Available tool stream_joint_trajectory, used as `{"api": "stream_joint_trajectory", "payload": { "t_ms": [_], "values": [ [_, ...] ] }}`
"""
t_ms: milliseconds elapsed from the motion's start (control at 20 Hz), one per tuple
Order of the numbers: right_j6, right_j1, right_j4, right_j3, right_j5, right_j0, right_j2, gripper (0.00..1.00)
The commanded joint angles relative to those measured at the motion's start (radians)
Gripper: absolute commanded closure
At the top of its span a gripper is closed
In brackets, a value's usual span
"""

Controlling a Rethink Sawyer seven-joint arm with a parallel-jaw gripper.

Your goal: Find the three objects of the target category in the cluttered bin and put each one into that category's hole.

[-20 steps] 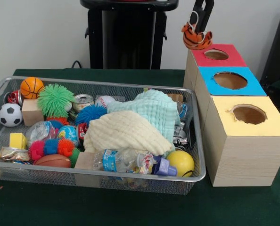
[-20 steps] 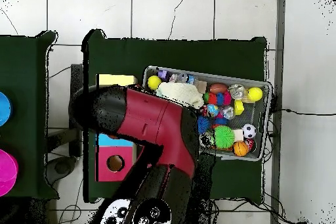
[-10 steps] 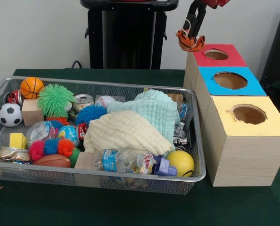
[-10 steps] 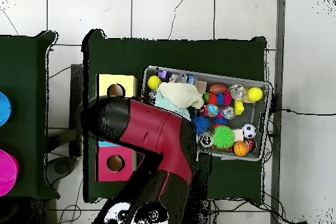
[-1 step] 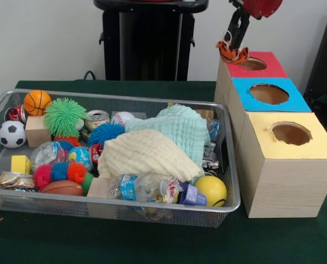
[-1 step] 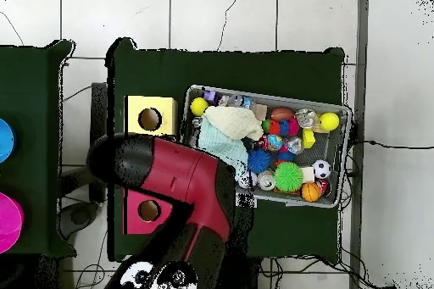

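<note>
From the front, you see the claw (image 5: 233, 46) clamped on a tiger toy (image 5: 232, 53), which hangs from it just over the near-left edge of the red box (image 5: 262, 70), beside its hole. Three boxes stand in a row: red, blue (image 5: 273, 102), yellow (image 5: 295, 154). The bin (image 5: 152, 212) holds two cloths and one soccer ball (image 5: 11, 133). From overhead, the arm (image 6: 182, 188) covers the claw, the toy and the blue box; you see two holes and the bin on the counter (image 6: 161, 69).

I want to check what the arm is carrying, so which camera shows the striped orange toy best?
The front view: the striped orange toy hangs from the gripper at the red box edge, clear against the wall. In the overhead view the arm hides it completely.
</note>
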Motion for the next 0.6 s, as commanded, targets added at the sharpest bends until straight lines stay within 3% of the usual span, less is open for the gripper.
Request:
{"api": "stream_joint_trajectory", "payload": {
  "t_ms": [50, 600],
  "values": [
    [0.351, 0.059, 0.070, 0.127, -0.030, 0.021, 0.050, 1.00],
    [0.426, 0.111, 0.133, 0.120, -0.041, 0.059, 0.075, 1.00]
  ]
}}
